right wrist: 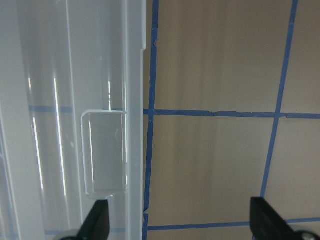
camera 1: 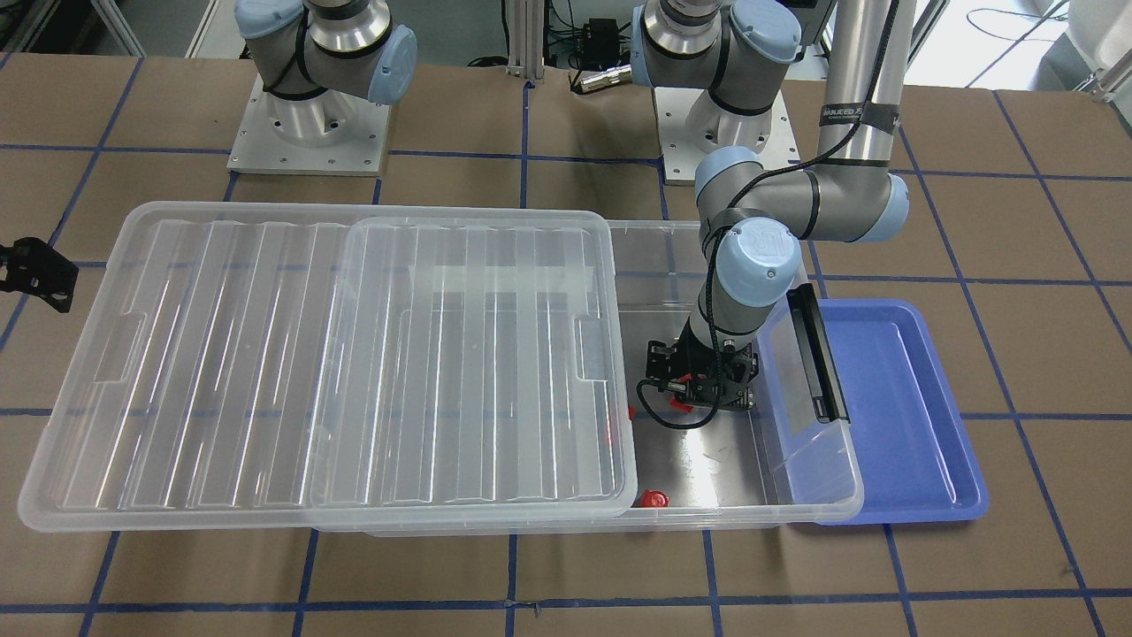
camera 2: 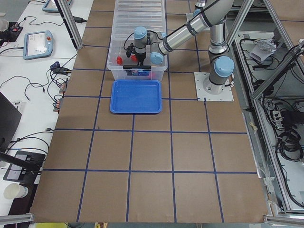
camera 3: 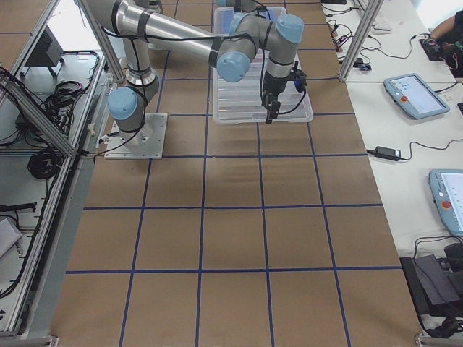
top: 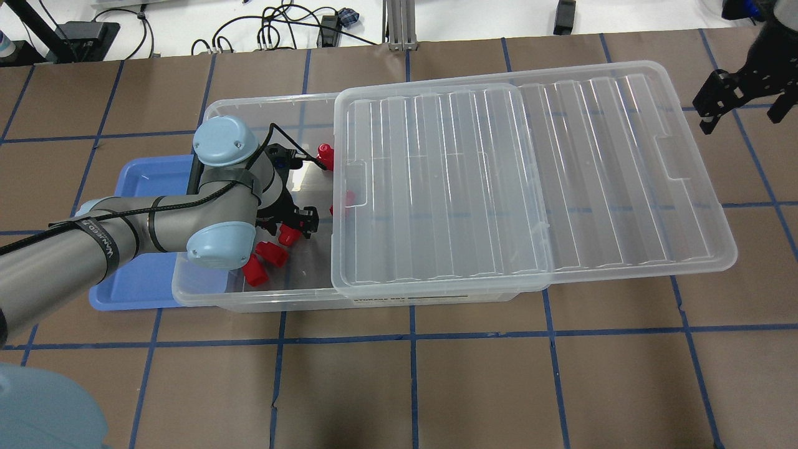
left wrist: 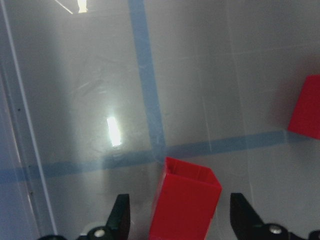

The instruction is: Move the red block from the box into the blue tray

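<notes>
In the left wrist view my left gripper (left wrist: 182,220) is open, its two black fingers on either side of a red block (left wrist: 186,202) on the floor of the clear box (camera 1: 818,509), with gaps on both sides. In the overhead view the left gripper (top: 294,226) is low inside the open end of the box, over that block (top: 287,236). The blue tray (camera 1: 898,398) lies just outside the box's latch end and holds nothing. My right gripper (top: 742,100) is open and empty, above the table beside the lid's far end.
The ribbed clear lid (top: 499,187) is slid sideways and covers most of the box. Several other red blocks lie in the open end, some near the left arm (top: 255,269) and one by the far wall (top: 325,154). A black latch bar (camera 1: 818,354) stands on the box's end wall.
</notes>
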